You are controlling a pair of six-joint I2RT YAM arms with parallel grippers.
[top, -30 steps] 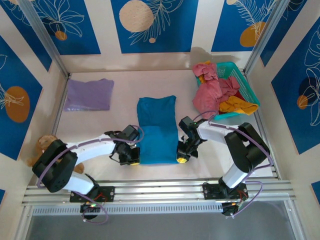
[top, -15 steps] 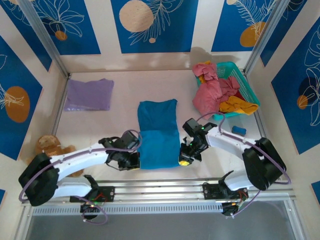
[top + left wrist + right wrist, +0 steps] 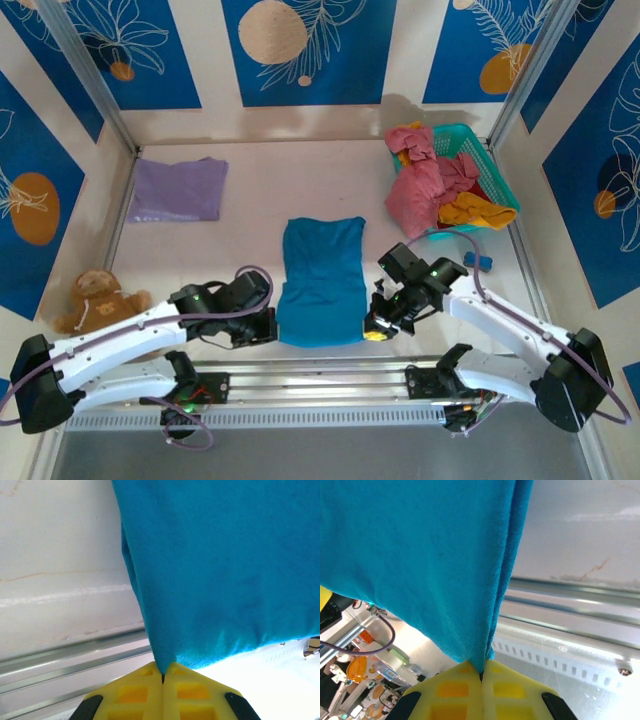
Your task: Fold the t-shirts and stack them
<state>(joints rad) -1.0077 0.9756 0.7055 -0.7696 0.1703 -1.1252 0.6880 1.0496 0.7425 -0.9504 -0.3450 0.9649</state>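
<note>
Met silver aluminium rails point(image 3: 320, 372) first, along the near edge of the pale cream table top point(image 3: 250, 230). Just past them, found the left gripper point(image 3: 268, 330) clenched on the near left corner of the teal-blue cloth t-shirt point(image 3: 322, 280), its yellow fingertips point(image 3: 140, 695) pressed together on nothing but the fabric. Found the right gripper point(image 3: 372, 328) clamped likewise on the near right corner. Saw the shirt itself stretched as a long folded strip from the rail side towards mid-table. Noted a small brown teddy bear point(image 3: 98, 298) by the left wall and a small blue block point(image 3: 478, 261) off to the right. Farther back, spotted a pale lavender-purple t-shirt point(image 3: 180, 188) folded flat at far left. At far right, spotted a turquoise plastic mesh basket point(image 3: 497, 178) holding a rose-pink shirt point(image 3: 415, 190), spilling over its rim, and an orange shirt point(image 3: 475, 210). Closed off behind by white walls with blue leaf-patterned panels point(image 3: 300, 50).
</note>
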